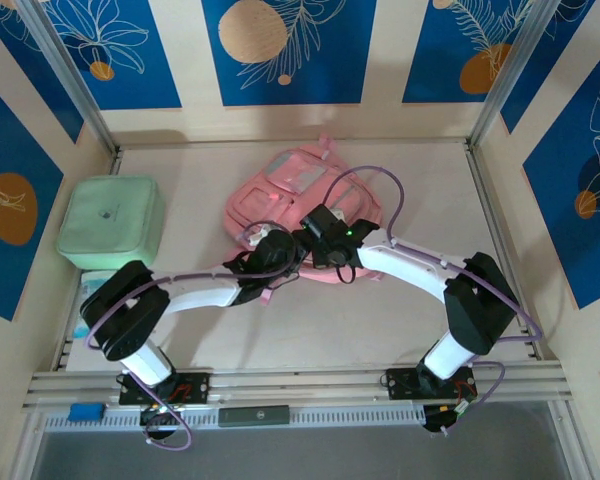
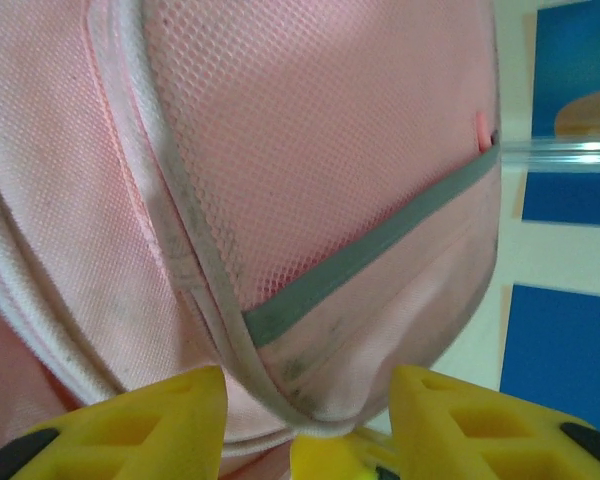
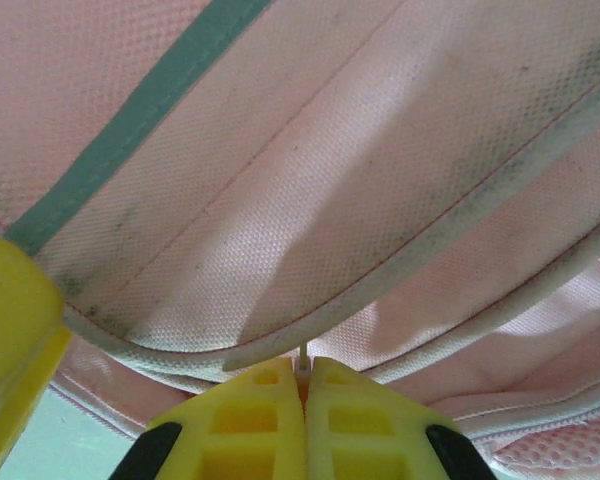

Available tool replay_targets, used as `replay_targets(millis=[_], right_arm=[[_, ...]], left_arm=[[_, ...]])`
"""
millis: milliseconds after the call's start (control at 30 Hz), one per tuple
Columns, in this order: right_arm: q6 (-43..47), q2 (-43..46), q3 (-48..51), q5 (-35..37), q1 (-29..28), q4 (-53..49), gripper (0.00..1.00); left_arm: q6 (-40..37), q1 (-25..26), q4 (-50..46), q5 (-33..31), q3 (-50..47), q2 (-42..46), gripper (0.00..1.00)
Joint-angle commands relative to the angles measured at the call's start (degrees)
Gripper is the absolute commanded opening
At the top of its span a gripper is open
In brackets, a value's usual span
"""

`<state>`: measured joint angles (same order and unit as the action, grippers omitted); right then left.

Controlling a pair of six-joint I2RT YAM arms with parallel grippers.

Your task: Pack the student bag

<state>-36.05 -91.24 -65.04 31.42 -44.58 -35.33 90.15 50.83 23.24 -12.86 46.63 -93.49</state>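
Observation:
The student bag point(image 1: 290, 185), a soft pink backpack, lies in the middle of the table. Both grippers meet at its near edge. My left gripper point(image 1: 280, 248) stands open, and a rounded corner of the bag point(image 2: 310, 150), with mesh and a grey-green band, sits between its yellow fingers point(image 2: 170, 420). My right gripper point(image 3: 303, 375) is shut on a thin white pull tab point(image 3: 303, 355) that hangs from the bag's piped seam point(image 3: 330, 180). A yellow finger of the left gripper point(image 3: 15, 330) shows at the left of the right wrist view.
A mint-green square case point(image 1: 112, 220) lies at the table's left side, with a pale blue item point(image 1: 95, 285) at its near edge. Patterned walls enclose the table, and a metal rail point(image 1: 300, 385) runs along the front by the arm bases.

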Motion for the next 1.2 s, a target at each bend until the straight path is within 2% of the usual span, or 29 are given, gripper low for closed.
replay_targets(millis=[0,167,400,500,633,733,933,1067,1167], right_arm=[[-0.3,1.7,0.5,-2.2,-0.2,2.4,0.00],[-0.3,1.9,0.6,-2.6,0.0,3.2,0.00],[-0.3,1.9,0.4,-1.3,0.0,2.3,0.00],[-0.2,2.5,-0.1,0.4,0.1,0.7,0.00],[0.1,4.2,-1.4,2.4,0.1,-2.4,0.00],[0.7,5.0,-1.6,3.6,1.6,-4.3,0.00],[2.4,5.4,-3.1,1.8,8.7,-6.0,0.00],[4.4,4.6,-5.5,0.9,11.9,-6.2,0.00],[4.7,4.5,-6.8,0.9,11.7,-8.4,0.00]], left_arm=[[4.8,2.1,1.3,-3.9,1.5,-3.0,0.43],[7.8,3.0,-2.0,-8.8,2.9,-4.4,0.35],[7.6,2.6,-7.0,-13.4,5.5,-5.5,0.13],[6.7,2.2,-6.1,-14.2,3.9,-4.7,0.00],[3.5,1.1,-5.7,-14.8,0.7,-1.7,0.00],[-0.8,-1.0,-6.0,-11.7,-2.1,2.0,0.00],[-9.7,-5.9,-10.7,-5.0,-7.3,10.7,0.00],[-16.2,-12.1,-13.1,4.2,-8.7,14.0,0.00],[-22.2,-18.3,-17.4,9.7,-9.3,17.1,0.00]])
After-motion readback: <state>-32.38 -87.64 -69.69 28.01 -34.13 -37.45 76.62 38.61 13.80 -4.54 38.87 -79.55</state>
